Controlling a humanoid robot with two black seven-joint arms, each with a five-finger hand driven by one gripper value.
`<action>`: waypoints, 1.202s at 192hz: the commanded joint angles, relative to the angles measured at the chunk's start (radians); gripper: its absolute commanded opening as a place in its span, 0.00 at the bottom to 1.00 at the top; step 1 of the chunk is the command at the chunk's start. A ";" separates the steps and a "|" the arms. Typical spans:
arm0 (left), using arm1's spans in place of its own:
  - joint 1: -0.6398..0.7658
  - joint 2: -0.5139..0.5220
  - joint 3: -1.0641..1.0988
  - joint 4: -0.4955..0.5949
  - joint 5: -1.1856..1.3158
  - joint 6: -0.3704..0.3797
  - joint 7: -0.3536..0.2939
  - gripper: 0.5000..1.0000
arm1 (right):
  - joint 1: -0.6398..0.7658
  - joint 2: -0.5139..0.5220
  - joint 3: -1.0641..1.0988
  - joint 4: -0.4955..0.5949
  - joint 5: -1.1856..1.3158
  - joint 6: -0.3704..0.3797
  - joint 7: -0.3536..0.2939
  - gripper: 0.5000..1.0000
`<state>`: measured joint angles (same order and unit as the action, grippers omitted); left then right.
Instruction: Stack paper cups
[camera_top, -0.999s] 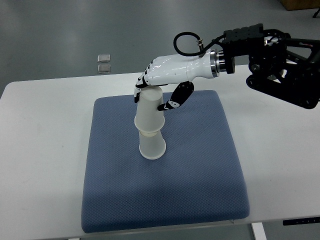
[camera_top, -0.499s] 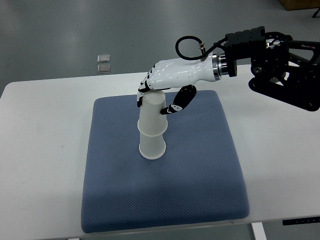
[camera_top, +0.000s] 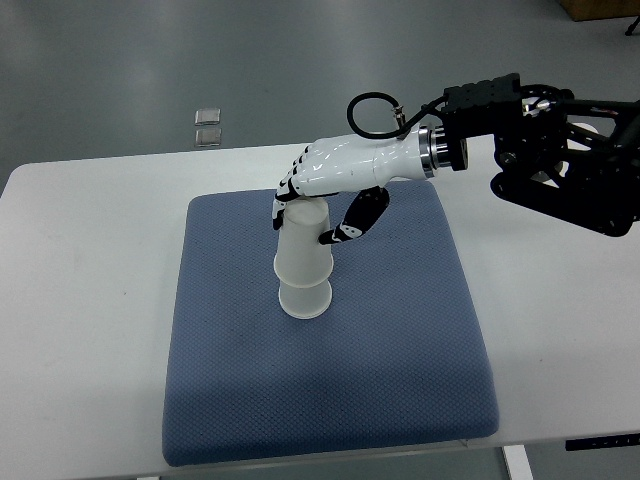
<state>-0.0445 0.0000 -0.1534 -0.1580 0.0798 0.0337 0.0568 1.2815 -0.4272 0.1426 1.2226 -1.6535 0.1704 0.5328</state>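
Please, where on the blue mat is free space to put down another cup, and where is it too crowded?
The blue mat is bare across its whole near half, below the stacked cups, and along its left and right strips beside them. The white table left of the mat is bare too. It is crowded at the mat's far middle, where the right hand grips the top cup.

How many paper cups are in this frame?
2: an upside-down lower cup on the blue mat, and an upper cup pushed over it, gripped by the right hand. More could be nested inside, unseen.
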 joint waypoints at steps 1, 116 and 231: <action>0.000 0.000 0.000 0.000 0.000 0.000 0.000 1.00 | -0.008 0.007 0.002 -0.002 0.003 -0.026 0.001 0.73; 0.000 0.000 0.000 0.000 0.000 0.000 0.000 1.00 | -0.088 -0.024 0.061 -0.135 0.153 -0.043 -0.028 0.81; 0.000 0.000 0.000 0.000 0.000 0.000 0.000 1.00 | -0.332 0.016 0.232 -0.489 1.031 -0.224 -0.201 0.82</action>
<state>-0.0445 0.0000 -0.1534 -0.1580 0.0798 0.0337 0.0568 0.9700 -0.4128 0.3753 0.7645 -0.7635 -0.0075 0.3455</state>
